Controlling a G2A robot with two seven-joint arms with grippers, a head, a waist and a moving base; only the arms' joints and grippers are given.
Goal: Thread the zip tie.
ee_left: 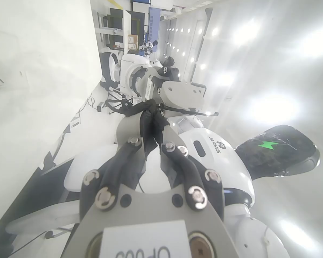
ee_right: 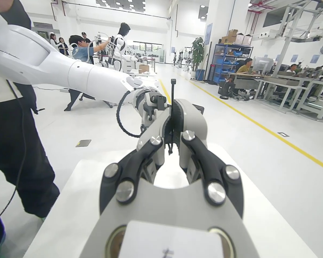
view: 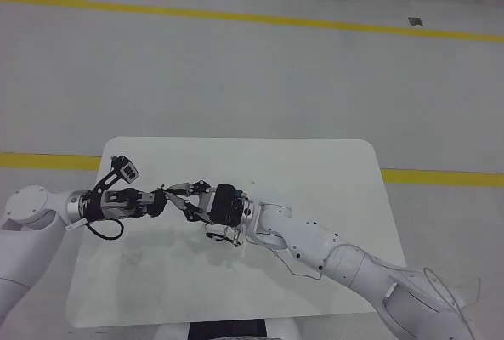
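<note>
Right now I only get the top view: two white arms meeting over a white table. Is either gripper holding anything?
Observer: Yes, the right gripper is shut on a thin black plastic zip tie.
Operator: Which end sticks out?
Observer: Its small square head, standing clear beyond the gripper's tips.
Operator: And the other arm?
Observer: The left gripper is shut too, its dark tips close up to the right gripper's. Whether it pinches the tie I cannot tell.

a white table (view: 336, 178) stands on a grey floor (view: 235, 76) crossed by yellow lines (view: 455, 177). blue shelves (ee_right: 231, 60) stand beside a white pillar (ee_right: 223, 9).
</note>
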